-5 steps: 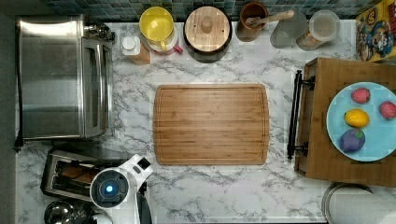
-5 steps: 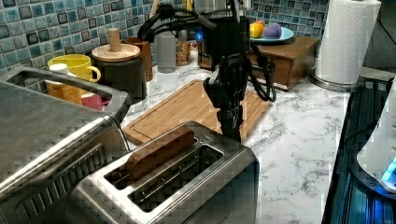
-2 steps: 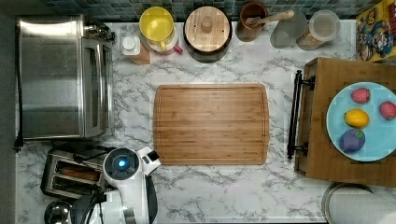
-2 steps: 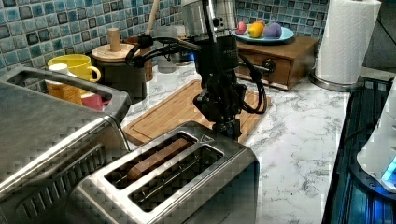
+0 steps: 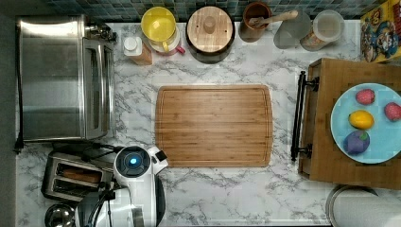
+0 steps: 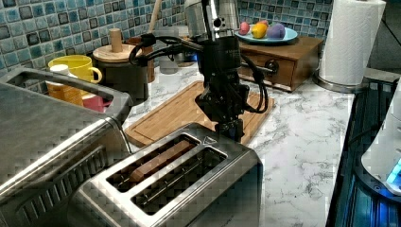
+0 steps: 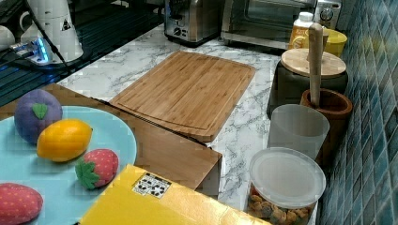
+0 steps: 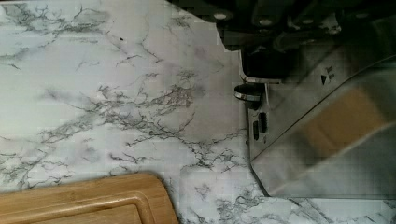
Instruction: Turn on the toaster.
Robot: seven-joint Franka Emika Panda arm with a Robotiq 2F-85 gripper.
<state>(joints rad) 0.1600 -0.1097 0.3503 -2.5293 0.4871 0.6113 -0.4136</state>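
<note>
The toaster [image 5: 75,176] is a small brushed-steel box with two long slots, at the lower left of the top view, and it is close up in the left view [image 6: 179,184]. A brown slice [image 6: 161,158] sits low in one slot. My gripper [image 6: 235,131] hangs at a tilt at the toaster's far end in the left view, shut, its tip just below the toaster's top edge. In the wrist view the gripper [image 8: 264,63] presses against the toaster's end face [image 8: 327,130], above a small round knob [image 8: 248,92]. The arm's wrist [image 5: 135,163] covers that end in the top view.
A large steel toaster oven [image 5: 61,78] stands right beside the toaster. A wooden cutting board [image 5: 213,125] lies mid-counter. Jars and a yellow mug [image 5: 160,23] line the tiled wall. A wooden box [image 5: 326,94] carries a blue plate [image 5: 340,123] of toy fruit. A paper towel roll [image 6: 350,42] stands nearby.
The gripper has come down along the toaster's far end. The brown slice, which stuck up above its slot a second ago, has sunk down into it.
</note>
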